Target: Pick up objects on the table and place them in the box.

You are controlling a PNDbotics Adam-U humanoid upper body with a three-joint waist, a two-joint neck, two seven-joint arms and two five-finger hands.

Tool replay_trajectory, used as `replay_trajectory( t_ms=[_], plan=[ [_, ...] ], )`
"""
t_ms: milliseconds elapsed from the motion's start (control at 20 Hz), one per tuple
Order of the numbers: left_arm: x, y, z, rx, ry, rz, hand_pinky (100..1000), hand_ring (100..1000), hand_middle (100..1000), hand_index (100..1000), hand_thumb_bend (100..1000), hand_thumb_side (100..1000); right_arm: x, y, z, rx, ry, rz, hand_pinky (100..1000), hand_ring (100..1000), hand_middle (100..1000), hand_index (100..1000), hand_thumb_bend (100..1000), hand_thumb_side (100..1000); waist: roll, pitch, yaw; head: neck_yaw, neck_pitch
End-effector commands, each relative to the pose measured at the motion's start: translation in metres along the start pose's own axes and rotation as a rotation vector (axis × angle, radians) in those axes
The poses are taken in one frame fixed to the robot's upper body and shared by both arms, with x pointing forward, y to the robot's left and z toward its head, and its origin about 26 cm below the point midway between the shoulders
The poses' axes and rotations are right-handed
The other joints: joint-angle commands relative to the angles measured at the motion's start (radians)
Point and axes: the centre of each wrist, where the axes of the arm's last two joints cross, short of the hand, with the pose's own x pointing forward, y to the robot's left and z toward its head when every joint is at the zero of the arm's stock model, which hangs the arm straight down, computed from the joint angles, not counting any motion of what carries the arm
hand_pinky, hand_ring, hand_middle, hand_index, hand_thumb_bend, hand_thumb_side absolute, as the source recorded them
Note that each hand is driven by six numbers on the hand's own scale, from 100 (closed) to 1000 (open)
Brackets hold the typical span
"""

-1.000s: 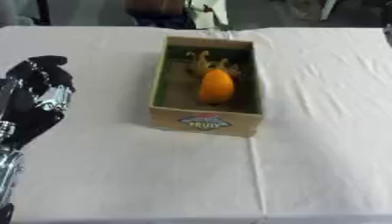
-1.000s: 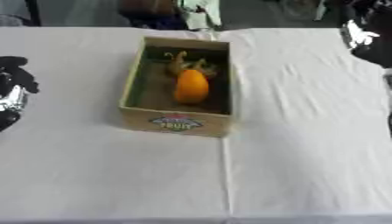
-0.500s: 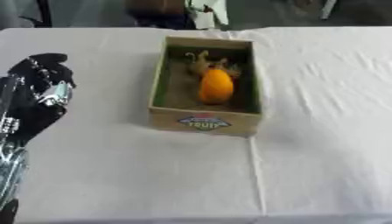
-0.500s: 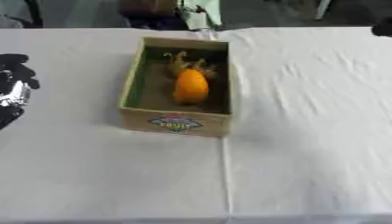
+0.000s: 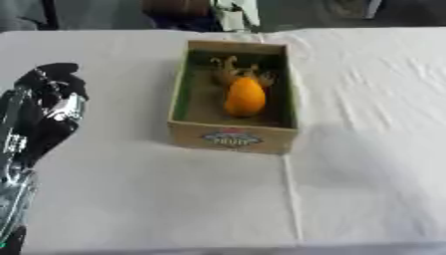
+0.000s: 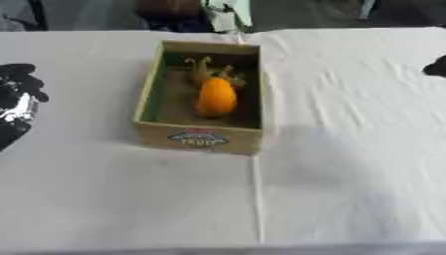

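A cardboard box point(image 5: 232, 139) with a green lining and a fruit label on its front wall stands at the table's middle. An orange oval fruit point(image 5: 245, 97) lies inside it, with a brownish knobbly thing point(image 5: 233, 70) just behind it at the far end. My left hand point(image 5: 48, 107), black and silver, hangs over the left side of the table, apart from the box, fingers relaxed and holding nothing. Only a dark tip of my right hand point(image 6: 436, 67) shows at the right edge, far from the box.
A white cloth point(image 5: 366, 149) covers the table, with a crease point(image 5: 290, 199) running from the box's front right corner to the near edge. Dark shapes and a pale object point(image 5: 235, 12) sit beyond the far edge.
My right hand has drawn back from the upper right and slid lower along the right edge, almost out of view. The left hand and the box have stayed put.
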Motion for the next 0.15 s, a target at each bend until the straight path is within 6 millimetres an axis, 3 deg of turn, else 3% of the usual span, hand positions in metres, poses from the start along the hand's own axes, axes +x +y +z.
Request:
replay_trajectory(
  t_ms=[50,150],
  plan=[
    [0.0022,0.0026,-0.0012,0.017,-0.008,-0.016,700,534,556,736,123,290,0.0063,-0.0032,0.0003,0.004,-0.010,0.021,729,645,587,733,100,522,0.001,-0.007,0.002,0.003,-0.004],
    [0.0016,0.0017,-0.0011,0.018,-0.005,-0.015,699,528,550,733,122,293,0.0040,-0.0013,0.0035,0.001,0.004,0.019,727,642,584,731,100,532,0.001,-0.005,0.003,0.004,-0.003]
  ],
)
